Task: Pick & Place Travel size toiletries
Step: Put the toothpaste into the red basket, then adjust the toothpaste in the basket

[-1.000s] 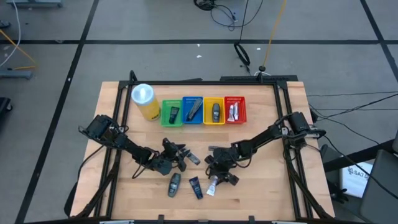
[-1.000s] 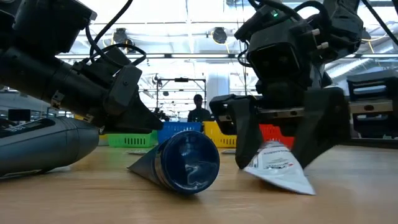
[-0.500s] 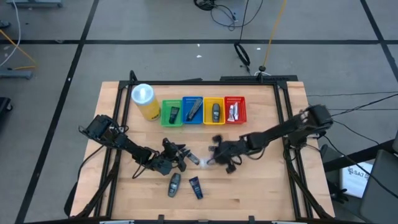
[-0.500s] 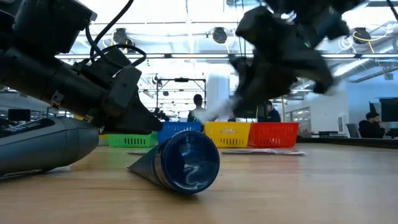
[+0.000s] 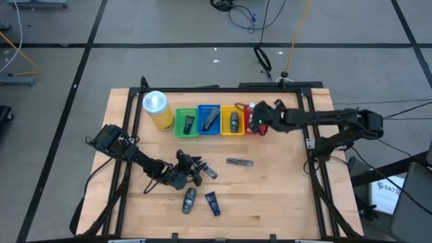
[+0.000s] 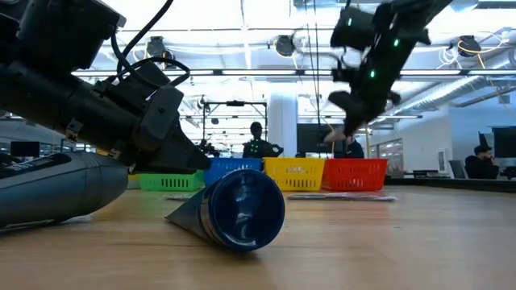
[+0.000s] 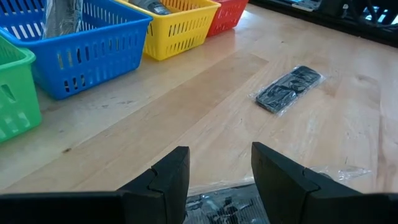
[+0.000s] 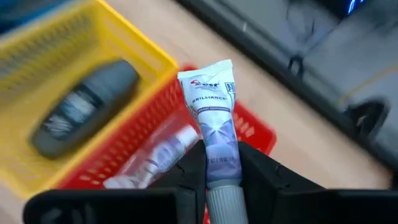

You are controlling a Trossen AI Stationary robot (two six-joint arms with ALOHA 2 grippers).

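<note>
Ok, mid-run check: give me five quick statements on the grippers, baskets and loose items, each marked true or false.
1. The right gripper is shut on a small white toothpaste tube. True.
2. That tube hangs over the green plastic basket. False: it is over the red plastic basket.
3. The yellow plastic basket holds a dark grey oval stick. True.
4. The left gripper grips the dark blue tube. False: its jaws are open, holding nothing.
5. A flat clear-wrapped dark sachet lies on the wooden table. True.
</note>
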